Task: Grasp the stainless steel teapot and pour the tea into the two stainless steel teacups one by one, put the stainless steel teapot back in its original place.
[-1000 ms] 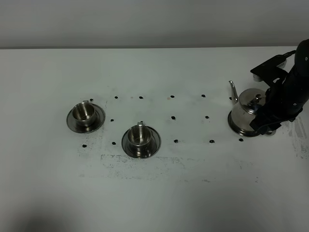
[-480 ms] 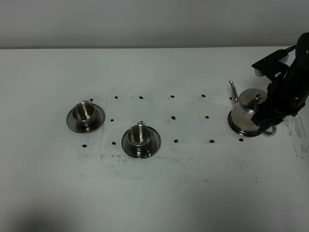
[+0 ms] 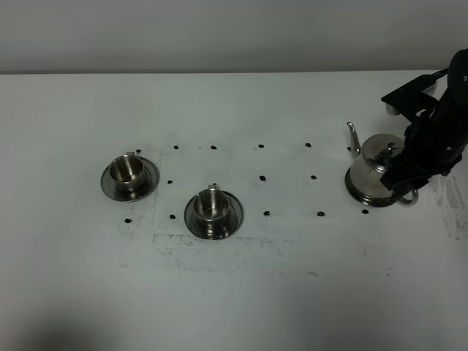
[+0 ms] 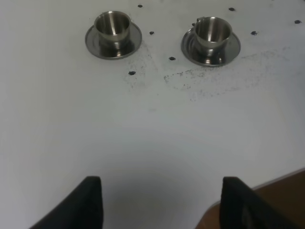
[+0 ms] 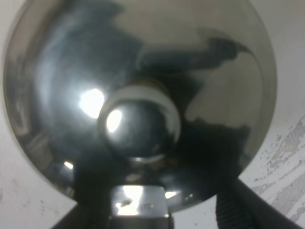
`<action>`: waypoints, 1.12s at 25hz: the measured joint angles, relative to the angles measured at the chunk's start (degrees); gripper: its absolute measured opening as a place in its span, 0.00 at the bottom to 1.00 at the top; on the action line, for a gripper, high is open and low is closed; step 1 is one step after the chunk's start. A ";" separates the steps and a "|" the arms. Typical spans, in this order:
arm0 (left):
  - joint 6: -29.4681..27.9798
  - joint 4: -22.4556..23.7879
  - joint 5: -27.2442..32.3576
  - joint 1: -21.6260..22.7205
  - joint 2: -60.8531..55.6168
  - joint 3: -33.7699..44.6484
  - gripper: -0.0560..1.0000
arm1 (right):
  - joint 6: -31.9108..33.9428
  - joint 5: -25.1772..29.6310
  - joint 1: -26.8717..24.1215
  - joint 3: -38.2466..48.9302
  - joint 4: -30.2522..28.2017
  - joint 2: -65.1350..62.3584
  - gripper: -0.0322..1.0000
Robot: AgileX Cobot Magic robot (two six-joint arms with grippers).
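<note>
Left wrist view: left fingers spread wide, nothing between them, hovering over bare worktop, well short of both cups. Exterior high: left cup upright on its saucer. The second cup is on its saucer near it, further right and closer to the front edge. Grid of black dots across the middle. Far right: teapot stands upright, well apart from the cups, spout toward the back, lid shut. The right arm sits over its handle side. Right wrist view: right fingers wide apart, either side of the lid hinge, gripping nothing I can see. Can't tell if the cups hold tea.
</note>
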 joint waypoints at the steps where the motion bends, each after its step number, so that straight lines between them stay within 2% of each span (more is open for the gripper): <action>1: 0.00 0.00 0.00 0.00 0.00 0.00 0.55 | 0.00 0.00 0.00 0.00 0.00 0.02 0.47; 18: 0.00 0.00 0.00 0.00 0.00 0.00 0.55 | 0.25 0.00 0.59 0.00 0.00 0.98 0.36; 21: 0.00 0.00 0.00 0.00 0.00 0.00 0.55 | 0.25 0.07 0.59 0.00 0.41 0.98 0.32; 25: 0.00 0.00 0.00 0.00 0.00 0.00 0.55 | 0.25 0.26 0.59 0.00 1.44 0.98 0.20; 28: 0.00 0.00 0.00 0.00 0.00 0.00 0.55 | 0.64 0.26 0.59 0.00 1.84 0.98 0.20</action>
